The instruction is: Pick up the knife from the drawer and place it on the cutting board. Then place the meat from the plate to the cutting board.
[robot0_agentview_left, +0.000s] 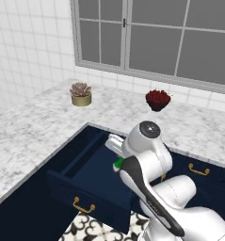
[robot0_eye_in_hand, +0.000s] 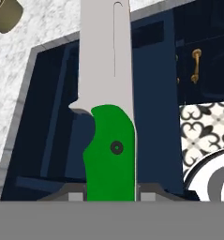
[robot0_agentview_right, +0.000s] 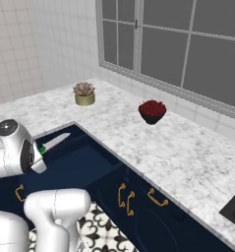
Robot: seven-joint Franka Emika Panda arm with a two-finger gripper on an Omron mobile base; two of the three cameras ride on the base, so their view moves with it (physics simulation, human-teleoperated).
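Knife [robot0_eye_in_hand: 108,154] clamped by its green handle in my claw [robot0_eye_in_hand: 111,197], blade running straight ahead of my fingers, above the open drawer [robot0_eye_in_hand: 48,154]; cutting board not in sight

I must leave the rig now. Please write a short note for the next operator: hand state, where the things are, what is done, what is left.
Hand: shut on the knife, gripping the green handle; the blade points away from the hand.
Knife: lifted, held above the open drawer.
Drawer: pulled out, its inside looks bare.
Counter: carries a potted plant and a dark bowl of red things.
Done: knife picked up.
Left: lay the knife on the cutting board, then move the meat from the plate to the board.
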